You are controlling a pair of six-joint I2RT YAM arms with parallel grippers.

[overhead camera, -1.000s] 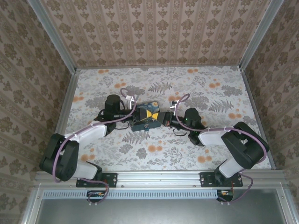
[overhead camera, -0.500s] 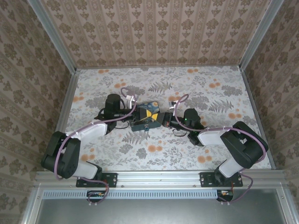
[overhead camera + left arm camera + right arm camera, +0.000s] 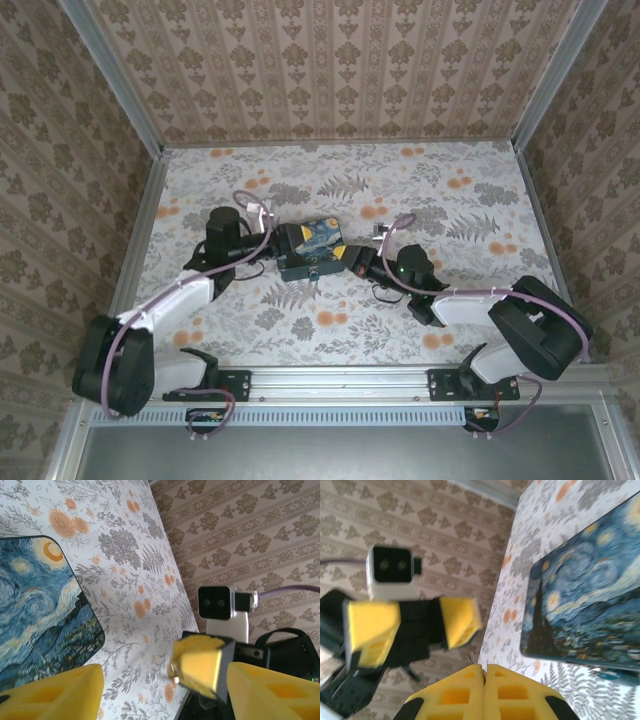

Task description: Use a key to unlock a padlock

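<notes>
The Starry Night box [image 3: 311, 247] lies mid-table between the arms. A tiny blue padlock [image 3: 314, 272] sits at the box's near edge; a teal bit of it [image 3: 615, 676] pokes out under the box [image 3: 585, 605] in the right wrist view. My right gripper [image 3: 351, 259] is just right of the box, its yellow fingers [image 3: 510, 690] shut on the key [image 3: 472, 658], a thin metal sliver sticking out of the tips. Its metal tip [image 3: 173, 672] also shows in the left wrist view. My left gripper [image 3: 272, 240] stands open at the box's left side, holding nothing.
The floral table [image 3: 450, 200] is walled by patterned panels on three sides. An aluminium rail [image 3: 340, 378] with both arm bases runs along the near edge. Cables loop above each wrist.
My left arm has pulled back leftward, its gripper now over the box's left part. The right gripper has shifted slightly to the right, still shut on the key.
</notes>
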